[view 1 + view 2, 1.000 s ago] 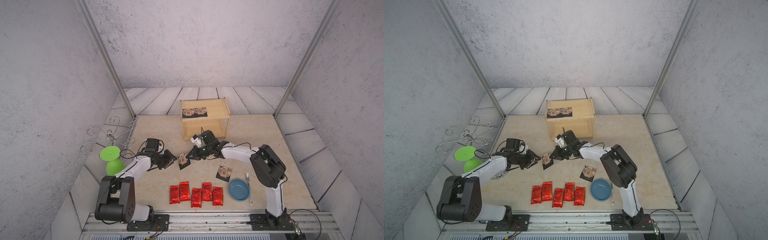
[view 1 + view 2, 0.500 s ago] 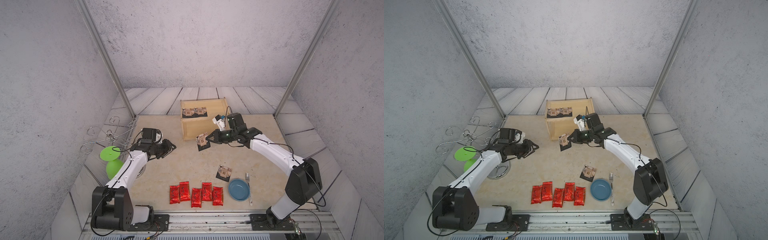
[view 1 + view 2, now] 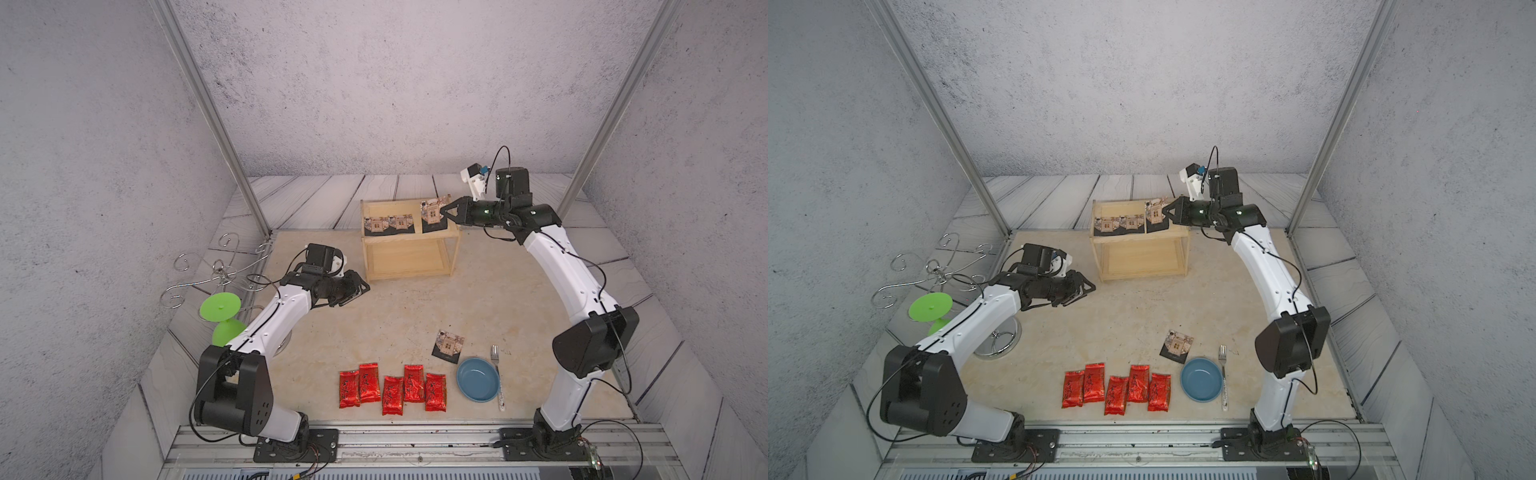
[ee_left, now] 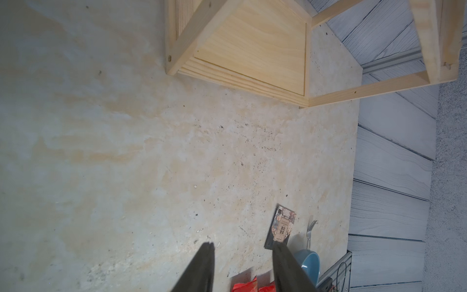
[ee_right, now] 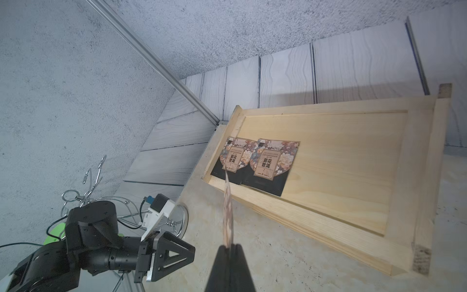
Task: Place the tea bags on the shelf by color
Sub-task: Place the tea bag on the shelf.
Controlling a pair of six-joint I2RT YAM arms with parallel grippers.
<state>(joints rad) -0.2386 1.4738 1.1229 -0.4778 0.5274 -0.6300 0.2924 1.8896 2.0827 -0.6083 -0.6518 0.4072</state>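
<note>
**Right claw grips a black tea bag at the shelf's top tier**

In both top views, you have the right gripper (image 3: 444,211) clenched on the held black tea bag (image 3: 432,214). The bag stands tilted up at the right end of the top tier of the shelf (image 3: 411,253), upper centre of the frame. You cannot tell whether it touches the board. The two black tea bags (image 3: 388,224) lie flat, side by side, on the left half of that tier. The left gripper (image 3: 359,291) hangs left of centre, near the shelf's lower left corner. The loose black tea bag (image 3: 1176,344) lies on the table lower right of centre, just beside a blue bowl (image 3: 1201,380) with a fork (image 3: 1223,374) on the bowl's right. The five red tea bags (image 3: 1116,388) sit in a row at bottom centre.

In the left wrist view, your left claw is released: its fingers (image 4: 202,265) stand apart with nothing between them. Past them you see the loose black tea bag, the bowl and the shelf's lower tier.

In the right wrist view, the fingers (image 5: 217,268) pinch the held bag, seen edge-on, with the two shelved bags beyond it.
</note>
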